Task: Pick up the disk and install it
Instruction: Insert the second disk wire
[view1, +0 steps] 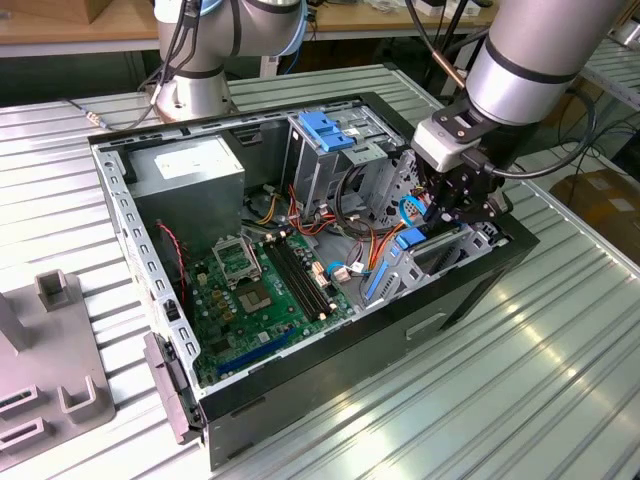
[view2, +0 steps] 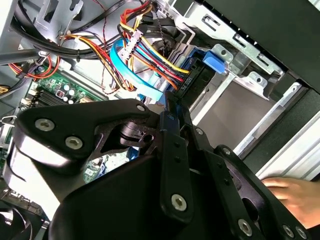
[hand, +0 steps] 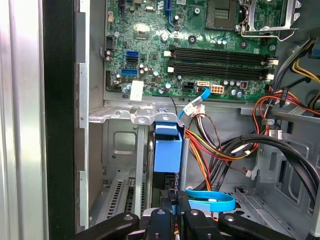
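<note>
Robot gripper (view1: 462, 200) inside an open computer case (view1: 300, 375).
Its fingers clench the disk's (hand: 167, 150) edge, standing upright in its bay beside the motherboard (hand: 200, 45).

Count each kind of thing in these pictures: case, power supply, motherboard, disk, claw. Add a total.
Case: 1
Power supply: 1
Motherboard: 1
Disk: 1
Claw: 1
Total: 5
</note>
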